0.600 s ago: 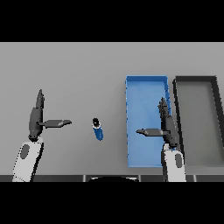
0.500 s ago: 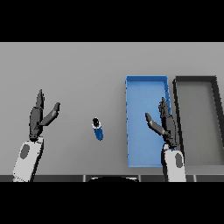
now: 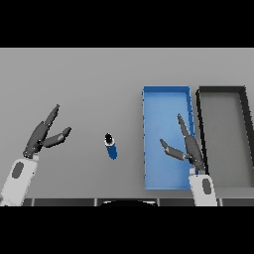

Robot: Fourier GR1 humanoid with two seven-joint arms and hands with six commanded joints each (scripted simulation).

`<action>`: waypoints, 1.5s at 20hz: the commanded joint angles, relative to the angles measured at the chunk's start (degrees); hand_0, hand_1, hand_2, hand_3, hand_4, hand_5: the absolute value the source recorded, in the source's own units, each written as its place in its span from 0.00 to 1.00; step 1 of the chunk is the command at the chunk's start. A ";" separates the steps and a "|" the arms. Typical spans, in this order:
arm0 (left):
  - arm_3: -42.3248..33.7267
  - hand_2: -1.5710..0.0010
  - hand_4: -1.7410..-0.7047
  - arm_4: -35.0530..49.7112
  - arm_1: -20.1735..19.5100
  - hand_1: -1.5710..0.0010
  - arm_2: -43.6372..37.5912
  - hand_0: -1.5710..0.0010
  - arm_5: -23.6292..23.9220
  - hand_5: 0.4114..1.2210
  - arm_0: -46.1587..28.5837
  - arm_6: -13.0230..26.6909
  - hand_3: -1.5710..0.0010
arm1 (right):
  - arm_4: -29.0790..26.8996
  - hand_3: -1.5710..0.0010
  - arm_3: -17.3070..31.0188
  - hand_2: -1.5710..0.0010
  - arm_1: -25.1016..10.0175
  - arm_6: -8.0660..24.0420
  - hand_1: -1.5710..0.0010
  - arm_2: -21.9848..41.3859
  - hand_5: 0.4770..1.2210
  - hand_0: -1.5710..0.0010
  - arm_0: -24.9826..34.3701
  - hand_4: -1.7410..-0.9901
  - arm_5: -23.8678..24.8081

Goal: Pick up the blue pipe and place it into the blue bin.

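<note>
Both thumbs swing in from their sideways spread of a moment ago and now angle up closer to the fingers. My right hand (image 3: 191, 149) hangs over the blue bin (image 3: 165, 99), near its right wall, fingers straight and pointing up-left, thumb splayed toward the bin's middle, holding nothing. My left hand (image 3: 43, 136) sits over bare table (image 3: 89, 79) at the left, fingers straight and pointing up-right, thumb apart, also holding nothing. Blue pipe (image 3: 111, 146) hasn't moved: it lies on the table between my hands, dark open end toward the top, left of the bin and apart from it, touched by neither hand. Dark grey bin (image 3: 222, 134) stands just beside the blue one on its right.
</note>
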State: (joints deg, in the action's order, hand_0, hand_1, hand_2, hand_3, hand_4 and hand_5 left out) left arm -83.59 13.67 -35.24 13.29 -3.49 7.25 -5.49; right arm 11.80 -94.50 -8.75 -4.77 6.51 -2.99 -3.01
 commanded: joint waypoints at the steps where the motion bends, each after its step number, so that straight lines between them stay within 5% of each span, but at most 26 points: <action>1: -0.25 1.00 0.75 0.16 -0.38 1.00 0.02 1.00 -0.68 0.23 -0.44 -0.87 1.00 | 0.14 1.00 -0.33 1.00 -0.02 0.57 1.00 0.00 0.15 1.00 0.35 0.73 0.19; 7: -8.21 1.00 0.73 0.29 -3.33 1.00 4.48 1.00 -7.05 0.19 -4.88 -2.87 1.00 | -0.03 1.00 -2.52 1.00 0.29 1.46 1.00 0.66 0.14 1.00 -0.81 0.72 -0.03; 13: -15.56 1.00 0.66 -2.45 -3.43 1.00 11.79 1.00 -9.46 0.08 -5.59 6.49 1.00 | -0.79 1.00 -2.53 1.00 0.21 1.79 1.00 0.29 0.13 1.00 -0.58 0.69 -0.45; 20: -12.25 1.00 0.57 -8.22 4.46 1.00 17.69 1.00 -8.55 0.09 -2.61 5.51 1.00 | -1.27 1.00 -2.46 1.00 0.28 2.55 1.00 0.12 0.12 1.00 -0.29 0.71 -0.82; 30: 0.85 1.00 0.60 -11.20 15.75 1.00 18.71 1.00 -5.17 0.10 2.47 2.62 1.00 | -2.41 1.00 -2.21 1.00 0.60 1.70 1.00 -0.77 0.10 1.00 -0.96 0.72 -0.72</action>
State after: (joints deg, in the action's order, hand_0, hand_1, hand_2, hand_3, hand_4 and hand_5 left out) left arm -82.74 2.46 -19.47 32.01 -8.64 9.74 -2.71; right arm 9.39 -96.73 -8.14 -3.03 5.74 -3.92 -3.71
